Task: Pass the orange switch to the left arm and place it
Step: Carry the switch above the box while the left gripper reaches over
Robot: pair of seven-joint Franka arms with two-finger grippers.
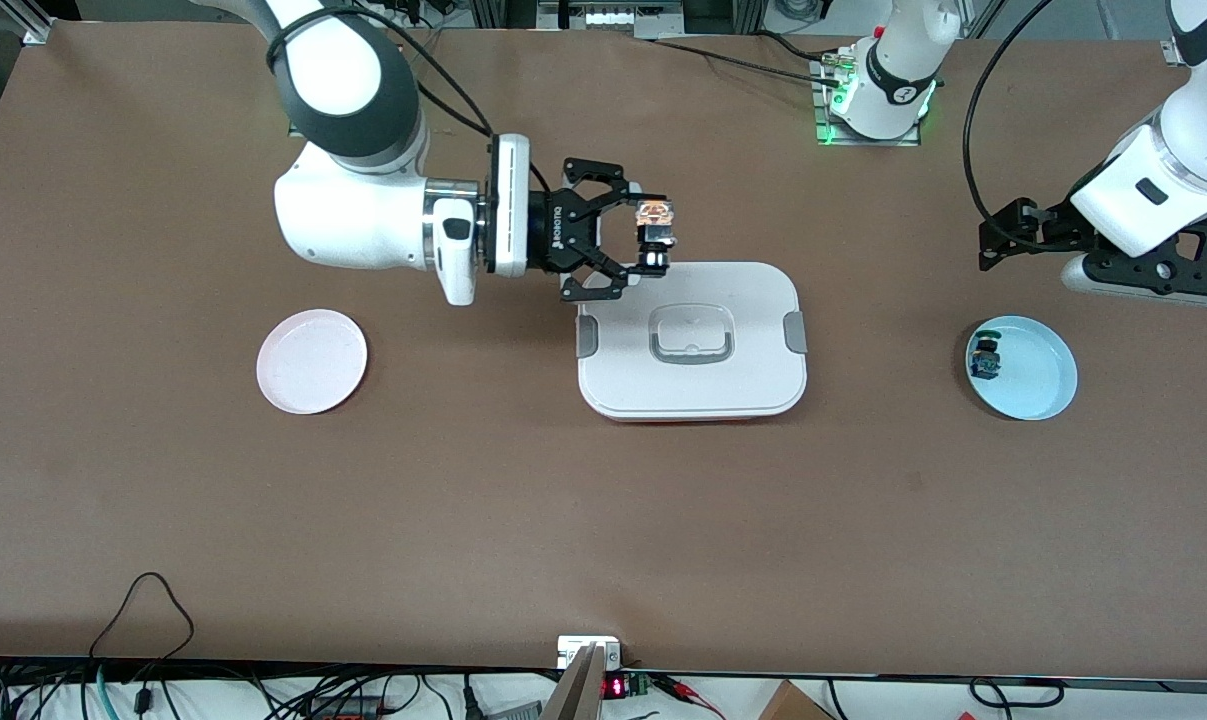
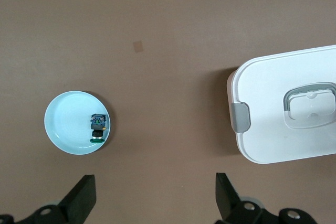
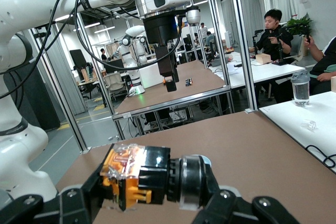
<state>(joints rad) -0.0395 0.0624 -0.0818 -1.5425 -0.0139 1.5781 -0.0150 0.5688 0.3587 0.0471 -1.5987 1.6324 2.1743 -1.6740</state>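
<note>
We hold the tiny black-and-orange switch [image 1: 655, 235] clamped in our right gripper [image 1: 635, 236] over the white lidded box [image 1: 692, 375]; handover to our released left gripper [image 1: 1013, 232] remains.

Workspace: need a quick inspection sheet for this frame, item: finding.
Surface: brown table, bare apart from the items below.
Job's things: orange switch held in the air over the corner of the white box nearest the right arm's base; box lid on.
Clutter: pink plate toward the right arm's end, empty; blue plate toward the left arm's end, holding a small black switch with green-blue parts.
Grippers: right end effector shut on the orange switch; left end effector open, waiting above the table near the blue plate.
Cables: black cable looped on the table edge nearest the camera.
Surroundings: people at desks in the right wrist view.
</note>
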